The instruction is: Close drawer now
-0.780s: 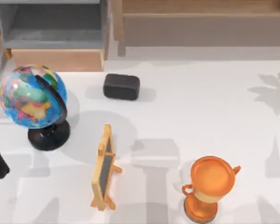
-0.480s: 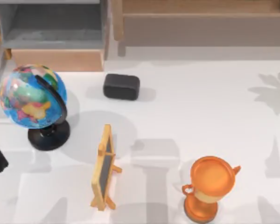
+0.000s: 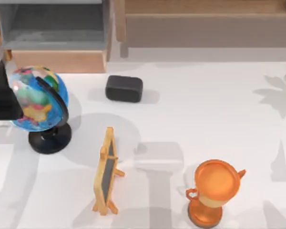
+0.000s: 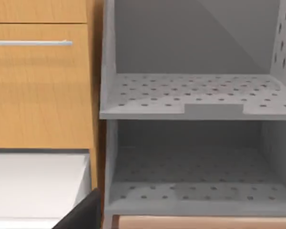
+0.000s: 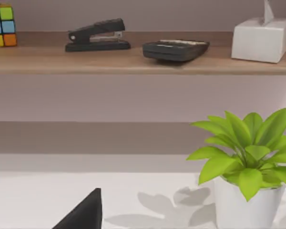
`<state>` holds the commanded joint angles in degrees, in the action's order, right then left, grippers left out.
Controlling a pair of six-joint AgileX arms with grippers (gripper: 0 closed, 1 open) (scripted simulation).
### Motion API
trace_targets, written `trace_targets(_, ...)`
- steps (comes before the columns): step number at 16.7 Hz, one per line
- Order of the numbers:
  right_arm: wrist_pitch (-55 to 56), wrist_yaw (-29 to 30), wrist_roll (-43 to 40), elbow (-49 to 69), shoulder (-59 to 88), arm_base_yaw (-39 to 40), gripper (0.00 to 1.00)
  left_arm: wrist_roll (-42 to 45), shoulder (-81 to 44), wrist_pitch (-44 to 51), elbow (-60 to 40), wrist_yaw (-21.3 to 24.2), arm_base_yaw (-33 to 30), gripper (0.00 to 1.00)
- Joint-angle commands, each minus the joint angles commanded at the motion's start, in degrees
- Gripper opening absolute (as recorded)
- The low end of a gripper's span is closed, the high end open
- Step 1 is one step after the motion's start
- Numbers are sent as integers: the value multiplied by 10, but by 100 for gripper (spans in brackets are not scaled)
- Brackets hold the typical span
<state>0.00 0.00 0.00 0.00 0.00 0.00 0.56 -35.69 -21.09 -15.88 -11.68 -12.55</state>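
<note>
A: Item one, the drawer [image 3: 57,38]?
B: Left edge of the top view, pulled open; white inside, under the wooden cabinet, beside the globe [image 3: 35,100]. Our left wrist view shows its white inside at lower left.
A: Our left gripper [image 3: 4,98]?
B: A dark shape at the left edge, over the globe's left side. We cannot tell whether its fingers are wide or narrow.
A: Our right gripper [image 5: 83,212]?
B: A dark tip facing the shelf [image 5: 133,59] and potted plant [image 5: 245,167]; spread likewise unreadable.
A: Other stock?
B: Black box [image 3: 124,88], small easel chalkboard [image 3: 106,171], orange trophy [image 3: 213,191].
</note>
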Motion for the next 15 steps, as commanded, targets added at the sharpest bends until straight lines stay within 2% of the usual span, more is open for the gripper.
trace_targets(7,0,0,0,0,0,0,100,3,-277,-151,-114,-86,-86,100)
trace_targets(10,0,0,0,0,0,0,100,3,-322,-178,-135,-102,-100,100)
trace_targets(15,0,0,0,0,0,0,100,3,-323,-178,-133,-102,-98,100)
